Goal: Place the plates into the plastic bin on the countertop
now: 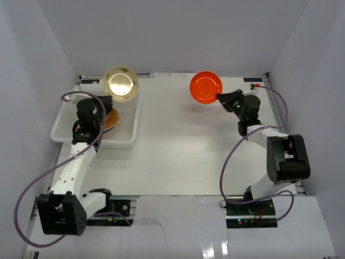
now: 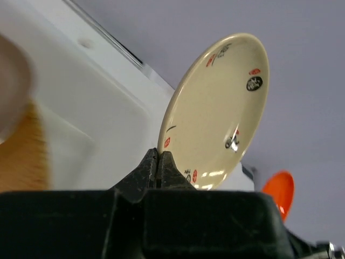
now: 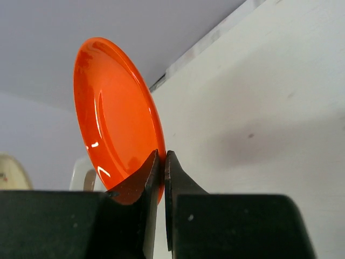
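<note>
1. At the far left of the white countertop (image 1: 178,156) we see the plastic bin (image 1: 132,127). A few plates (image 1: 112,121) lie inside it, but the left arm (image 1: 75,162) covers most of them, so we cannot count them.
2. Above the bin's far edge, the left gripper (image 2: 159,163) is clenched on the rim of a cream plate (image 2: 215,113) with small red and black marks. It holds the plate on edge, tilted, off the bin floor. We judge that this grip lets the plate be lowered onto the others.
3. In the left wrist view, a tan woven-looking shape (image 2: 21,156) at the left edge is blurred. It seems to lie in the bin, but we cannot tell what it is.
4. At the far right, the right gripper (image 3: 162,162) is pinched tight on the lower rim of an orange plate (image 3: 113,108). The plate hangs clear of the countertop, with a shadow (image 3: 253,145) on the surface nearby. It is well apart from the bin, so we judge it needs carrying leftwards.
5. The gripper bodies cut off the bottom of both wrist views.
</note>
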`<act>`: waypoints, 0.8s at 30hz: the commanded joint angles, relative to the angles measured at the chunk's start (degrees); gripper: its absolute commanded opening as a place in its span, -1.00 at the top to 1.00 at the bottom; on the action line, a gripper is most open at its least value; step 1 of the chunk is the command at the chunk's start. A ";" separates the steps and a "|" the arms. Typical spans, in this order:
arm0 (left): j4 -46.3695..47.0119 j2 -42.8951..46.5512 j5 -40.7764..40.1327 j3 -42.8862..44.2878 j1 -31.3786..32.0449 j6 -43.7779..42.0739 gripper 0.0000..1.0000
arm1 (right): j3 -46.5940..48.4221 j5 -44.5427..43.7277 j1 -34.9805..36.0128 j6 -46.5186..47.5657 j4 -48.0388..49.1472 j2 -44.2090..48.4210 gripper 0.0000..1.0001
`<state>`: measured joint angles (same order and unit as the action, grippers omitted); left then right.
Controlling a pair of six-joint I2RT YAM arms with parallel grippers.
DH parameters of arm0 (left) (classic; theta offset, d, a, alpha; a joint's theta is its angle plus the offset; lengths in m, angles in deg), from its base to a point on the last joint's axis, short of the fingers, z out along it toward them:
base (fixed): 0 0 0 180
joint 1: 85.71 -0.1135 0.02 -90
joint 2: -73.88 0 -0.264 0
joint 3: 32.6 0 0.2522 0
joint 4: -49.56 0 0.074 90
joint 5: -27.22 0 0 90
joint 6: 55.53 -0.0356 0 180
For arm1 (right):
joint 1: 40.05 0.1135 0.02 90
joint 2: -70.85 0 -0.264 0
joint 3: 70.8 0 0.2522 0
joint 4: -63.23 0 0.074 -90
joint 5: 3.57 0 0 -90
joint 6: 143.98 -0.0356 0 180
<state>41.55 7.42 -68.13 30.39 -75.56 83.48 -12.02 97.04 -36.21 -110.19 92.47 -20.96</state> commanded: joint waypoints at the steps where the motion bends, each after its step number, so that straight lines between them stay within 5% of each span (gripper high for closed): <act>1: -9.53 6.85 4.11 -4.58 -11.00 -0.41 1.00 | 1.30 -1.90 7.92 4.34 -0.71 3.48 0.85; 2: -10.50 8.95 4.72 -5.28 -17.12 -0.67 1.00 | 3.74 -2.69 9.77 5.13 -1.95 3.57 0.85; 7: -12.09 5.47 4.46 -5.46 -28.23 -2.61 1.00 | 13.50 -6.30 22.60 9.35 -7.58 0.15 0.84; 15: -10.41 -6.93 8.34 -4.33 -32.83 -2.25 1.00 | 33.43 -10.26 36.85 15.51 -18.29 -10.03 0.84; 16: -10.77 -6.58 7.98 -3.89 -33.00 -2.26 0.89 | 35.65 -11.30 37.81 16.64 -19.26 -11.36 0.84; 17: -10.94 -5.89 7.89 -3.71 -33.00 -2.78 0.34 | 37.84 -13.14 39.74 17.35 -20.32 -12.59 0.84; 19: -11.29 -2.21 8.33 -3.44 -33.00 -3.14 -0.17 | 44.68 -14.30 41.51 18.67 -23.12 -17.07 0.84; 20: -11.12 -0.71 8.51 -3.62 -33.00 -3.05 -0.58 | 47.07 -15.09 42.91 18.85 -23.92 -20.22 0.85; 21: -11.03 0.87 9.03 -3.70 -33.00 -3.05 -0.77 | 49.44 -15.44 43.44 18.85 -24.71 -21.82 0.84; 24: -10.60 6.85 10.61 -3.18 -32.92 -3.13 -0.87 | 58.94 -16.76 45.47 19.03 -28.14 -28.65 0.85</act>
<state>29.88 8.50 -59.65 25.15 -108.32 81.04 39.56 83.88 7.77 -93.09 67.14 -45.70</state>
